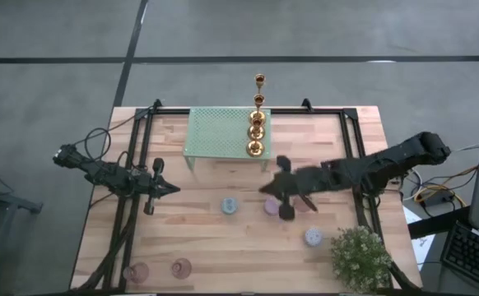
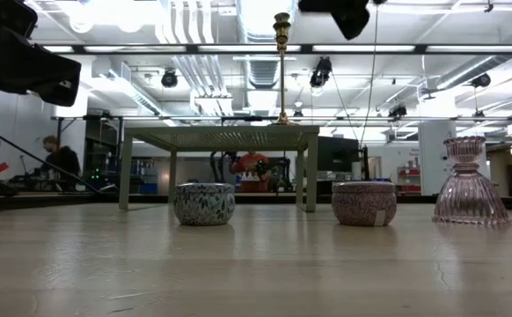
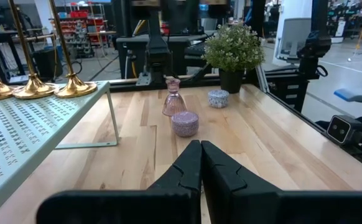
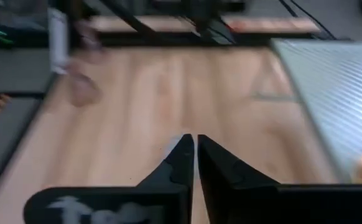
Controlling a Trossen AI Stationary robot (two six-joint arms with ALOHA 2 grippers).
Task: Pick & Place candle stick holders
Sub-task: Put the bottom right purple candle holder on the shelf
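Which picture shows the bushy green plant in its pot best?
The left wrist view: the plant stands upright there, leaves and dark pot both clear, at the table's far edge. The high view shows only its leafy top from above, at the table's corner. The low and right wrist views miss it.

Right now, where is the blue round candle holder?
In the high view the blue round candle holder sits mid-table, in front of the mint-green rack, with the pink round holder to its right, by the right end effector.
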